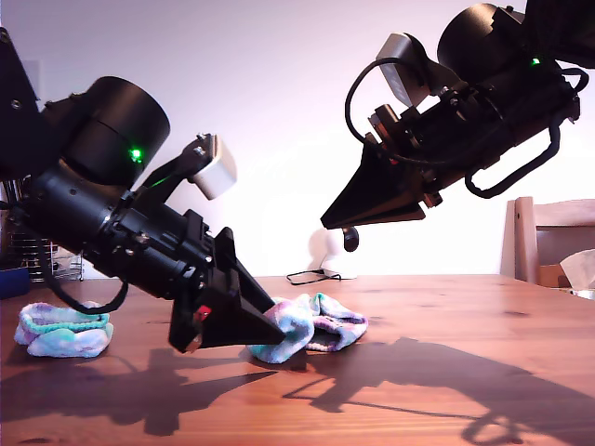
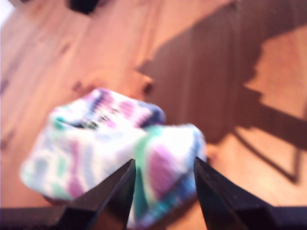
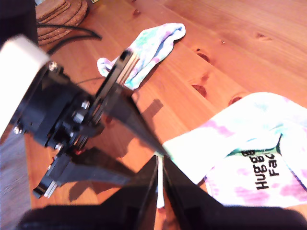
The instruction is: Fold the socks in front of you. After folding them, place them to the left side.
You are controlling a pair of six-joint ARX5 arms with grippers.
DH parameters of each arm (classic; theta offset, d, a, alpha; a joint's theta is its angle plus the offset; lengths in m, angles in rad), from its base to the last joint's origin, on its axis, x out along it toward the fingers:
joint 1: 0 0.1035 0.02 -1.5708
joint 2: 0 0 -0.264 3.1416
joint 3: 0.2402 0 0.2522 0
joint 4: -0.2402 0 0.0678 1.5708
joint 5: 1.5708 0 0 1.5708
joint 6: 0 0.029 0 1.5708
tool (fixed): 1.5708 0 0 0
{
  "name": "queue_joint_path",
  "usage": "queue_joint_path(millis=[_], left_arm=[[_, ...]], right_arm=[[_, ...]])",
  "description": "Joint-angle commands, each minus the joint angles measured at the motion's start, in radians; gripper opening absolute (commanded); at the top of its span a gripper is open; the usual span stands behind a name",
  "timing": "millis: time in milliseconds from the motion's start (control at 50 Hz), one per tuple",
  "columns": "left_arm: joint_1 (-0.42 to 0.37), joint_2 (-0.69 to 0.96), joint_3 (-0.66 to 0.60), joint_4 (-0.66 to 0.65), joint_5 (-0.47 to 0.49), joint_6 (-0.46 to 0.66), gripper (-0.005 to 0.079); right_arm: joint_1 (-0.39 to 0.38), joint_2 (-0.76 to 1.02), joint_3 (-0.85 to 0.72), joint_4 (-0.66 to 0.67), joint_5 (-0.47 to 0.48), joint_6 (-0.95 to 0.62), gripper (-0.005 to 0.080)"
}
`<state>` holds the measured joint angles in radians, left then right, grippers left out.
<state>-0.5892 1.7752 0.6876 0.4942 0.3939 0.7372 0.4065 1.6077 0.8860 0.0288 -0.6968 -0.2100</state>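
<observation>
Two tie-dyed socks, teal, purple and white, lie on the wooden table (image 1: 446, 316). One sock (image 1: 311, 325) is bunched in the middle, and its black lettering shows in the second wrist view (image 3: 249, 153). My first gripper (image 1: 277, 331) is low at this sock's edge, open, with the sock (image 2: 120, 143) just past the tips (image 2: 165, 163). The other sock (image 1: 60, 330) lies bundled at the exterior view's left, and also shows as the sock beyond the first arm (image 3: 148, 45). My second gripper (image 1: 337, 223) hangs high above the middle sock, shut and holding nothing (image 3: 159, 165).
A chair (image 1: 548, 242) and a white tissue (image 1: 581, 269) stand at the exterior view's right. A white round object (image 1: 330, 251) and a black cable (image 1: 307, 276) sit at the table's back. Cork coasters (image 3: 60, 14) lie beyond the far sock.
</observation>
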Motion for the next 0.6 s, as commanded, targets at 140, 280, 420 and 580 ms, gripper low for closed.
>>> queue_joint_path(millis=[140, 280, 420, 580], left_arm=[[-0.002, 0.015, 0.037, 0.005, -0.014, 0.004, -0.0029], [-0.002, 0.014, 0.051, 0.000, -0.039, 0.003, -0.0024], [-0.002, -0.019, 0.082, -0.042, -0.106, -0.005, -0.0024], [-0.002, -0.105, 0.125, -0.180, -0.106, -0.048, -0.0024]], right_arm=[[-0.001, 0.007, -0.014, 0.003, -0.003, 0.002, -0.0013], [-0.002, 0.007, -0.014, 0.003, 0.027, 0.005, -0.0013], [-0.003, 0.014, -0.014, 0.003, 0.100, 0.005, -0.0013], [-0.004, 0.043, -0.014, 0.024, 0.137, 0.021, -0.0013]])
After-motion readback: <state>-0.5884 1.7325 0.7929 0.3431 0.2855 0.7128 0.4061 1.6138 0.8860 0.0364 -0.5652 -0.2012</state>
